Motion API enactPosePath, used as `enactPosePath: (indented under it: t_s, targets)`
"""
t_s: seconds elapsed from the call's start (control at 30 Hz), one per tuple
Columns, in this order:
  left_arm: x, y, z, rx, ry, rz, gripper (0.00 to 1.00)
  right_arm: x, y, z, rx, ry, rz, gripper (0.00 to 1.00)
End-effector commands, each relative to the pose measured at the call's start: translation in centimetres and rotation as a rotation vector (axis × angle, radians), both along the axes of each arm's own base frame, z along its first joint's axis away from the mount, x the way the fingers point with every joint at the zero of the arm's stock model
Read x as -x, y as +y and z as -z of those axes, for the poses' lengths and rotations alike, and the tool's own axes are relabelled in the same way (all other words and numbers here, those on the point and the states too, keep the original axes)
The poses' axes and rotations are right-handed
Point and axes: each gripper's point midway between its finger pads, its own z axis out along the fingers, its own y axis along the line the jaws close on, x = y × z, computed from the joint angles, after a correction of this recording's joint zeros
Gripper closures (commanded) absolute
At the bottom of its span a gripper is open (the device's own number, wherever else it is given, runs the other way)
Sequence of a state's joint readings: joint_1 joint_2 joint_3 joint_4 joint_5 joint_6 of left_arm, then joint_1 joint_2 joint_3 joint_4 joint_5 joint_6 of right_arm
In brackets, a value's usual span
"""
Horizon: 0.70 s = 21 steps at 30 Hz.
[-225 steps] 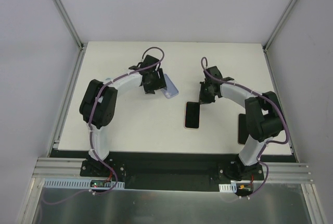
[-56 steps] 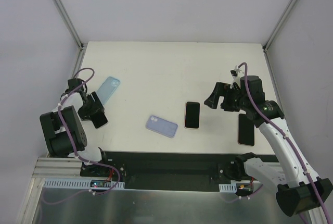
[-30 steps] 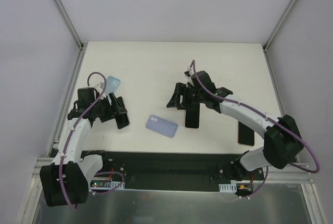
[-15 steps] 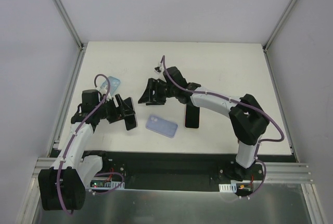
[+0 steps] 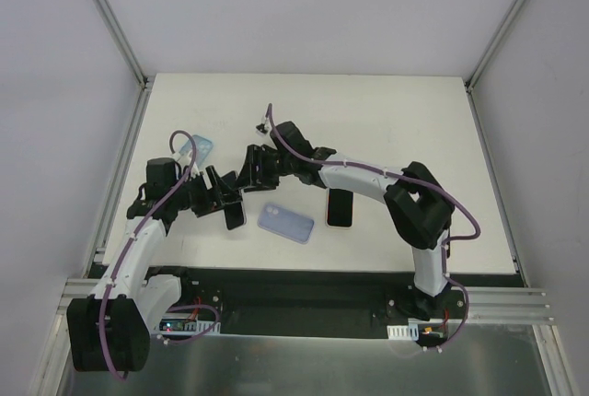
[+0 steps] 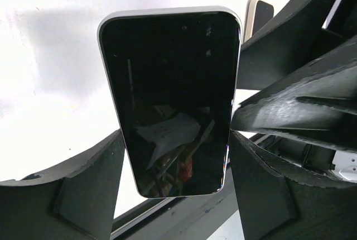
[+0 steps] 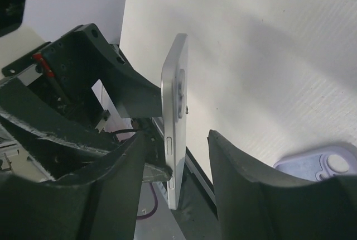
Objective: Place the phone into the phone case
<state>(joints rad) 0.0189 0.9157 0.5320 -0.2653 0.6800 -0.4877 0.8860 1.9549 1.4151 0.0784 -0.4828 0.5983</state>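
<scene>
My left gripper [image 5: 230, 206] is shut on a phone [image 5: 236, 215] with a black screen and silver rim, held off the table left of centre. In the left wrist view the phone [image 6: 173, 95] fills the gap between the fingers [image 6: 92, 187]. My right gripper [image 5: 251, 169] has reached across to it. In the right wrist view the phone [image 7: 174, 100] stands edge-on between the open jaws of the right gripper [image 7: 178, 139], with a gap on the right side. The lilac phone case [image 5: 285, 223] lies flat on the table just right of the phone, and a corner of the case [image 7: 326, 164] shows in the right wrist view.
A second dark phone [image 5: 340, 205] lies on the table right of the case, under the right arm's reach. A light blue case [image 5: 202, 148] lies at the left behind the left arm. The black rail [image 5: 294, 285] runs along the table's near edge.
The right arm has swung left across the table to the left gripper's phone, and its jaws are closing around it. The left gripper has carried the phone slightly rightward.
</scene>
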Motion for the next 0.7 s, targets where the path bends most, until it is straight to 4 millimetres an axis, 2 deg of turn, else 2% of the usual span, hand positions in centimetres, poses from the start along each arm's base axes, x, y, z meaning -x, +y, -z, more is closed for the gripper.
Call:
enactPosePath:
  t_s: [0.0, 0.17, 0.27, 0.3, 0.33, 0.47, 0.5, 0.53, 0.6, 0.63, 0.67]
  targets:
    - [-0.1, -1.0, -1.4, 0.050, -0.048, 0.037, 0.55, 0.0, 1.0, -0.6, 0.006, -0.020, -0.009, 0.51]
    - [-0.1, -1.1, -1.5, 0.056, -0.046, 0.033, 0.54, 0.2, 0.8, -0.3, 0.023, -0.026, -0.007, 0.81]
    - [-0.2, -1.1, -1.9, 0.060, -0.057, 0.028, 0.40, 0.3, 0.5, -0.6, 0.024, -0.045, -0.008, 0.93]
    - [-0.2, -1.1, -2.0, 0.062, -0.058, 0.024, 0.31, 0.3, 0.4, -0.8, 0.022, -0.053, -0.009, 0.95]
    - [-0.2, -1.0, -2.1, 0.060, -0.062, 0.022, 0.28, 0.2, 0.3, -1.0, 0.019, -0.059, -0.008, 0.98]
    - [-0.1, -0.8, -2.6, 0.050, -0.096, 0.009, 0.13, -0.2, -0.5, -1.5, 0.018, -0.082, 0.011, 0.98]
    - [-0.1, -0.8, -2.5, 0.053, -0.092, 0.000, 0.05, -0.8, -1.1, -2.0, 0.012, -0.087, 0.029, 0.99]
    - [0.0, -0.8, -2.5, 0.056, -0.090, -0.005, 0.03, -1.0, -1.7, -1.6, 0.021, -0.082, 0.038, 0.99]
    - [0.3, -0.9, -2.4, 0.071, -0.076, -0.016, 0.04, -2.0, -3.3, -2.5, 0.011, -0.093, 0.067, 0.98]
    - [0.4, -1.0, -2.4, 0.076, -0.070, -0.016, 0.09, -2.3, -3.9, -2.8, 0.009, -0.102, 0.072, 0.98]
    - [0.4, -1.0, -2.2, 0.077, -0.062, -0.018, 0.11, -2.3, -4.8, -2.2, 0.021, -0.096, 0.078, 0.99]
